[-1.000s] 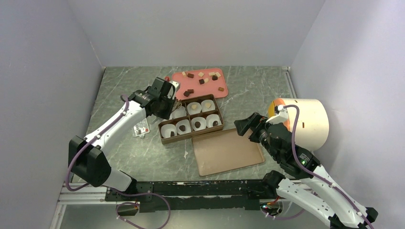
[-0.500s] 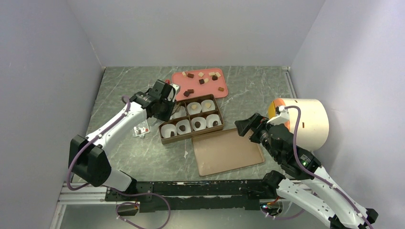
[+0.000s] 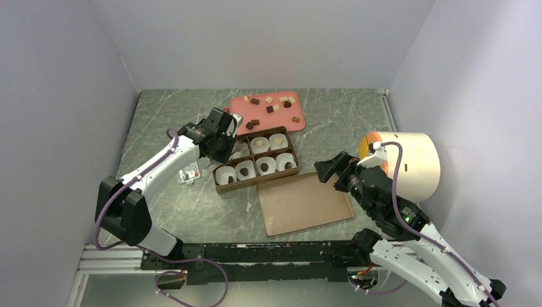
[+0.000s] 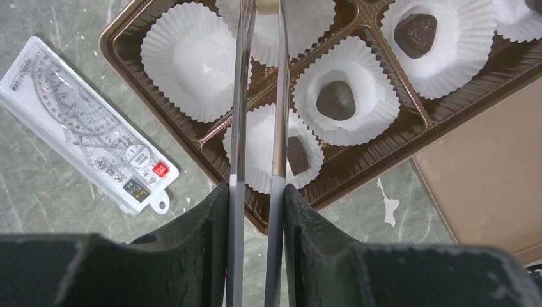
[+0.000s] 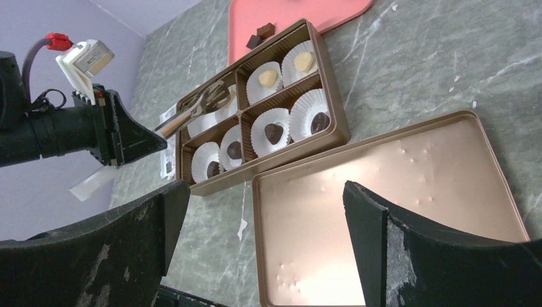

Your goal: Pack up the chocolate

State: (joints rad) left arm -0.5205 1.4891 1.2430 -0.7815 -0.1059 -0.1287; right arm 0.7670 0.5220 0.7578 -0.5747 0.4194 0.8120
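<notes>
Left claw (image 5: 150, 142) was narrow, seemingly pinching a cream chunk (image 4: 270, 5) at its tips, over an empty cup (image 4: 313, 25) at twelve o'clock.

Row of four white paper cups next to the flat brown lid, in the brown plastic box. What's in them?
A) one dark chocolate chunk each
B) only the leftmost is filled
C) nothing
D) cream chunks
A: in the right wrist view, every white paper cup of that row in the brown plastic box holds one dark chocolate chunk.

matt chocolate (image 4: 335, 100), crinkled paper cups (image 4: 185, 64), glossy plastic tray (image 4: 409, 137).
</notes>
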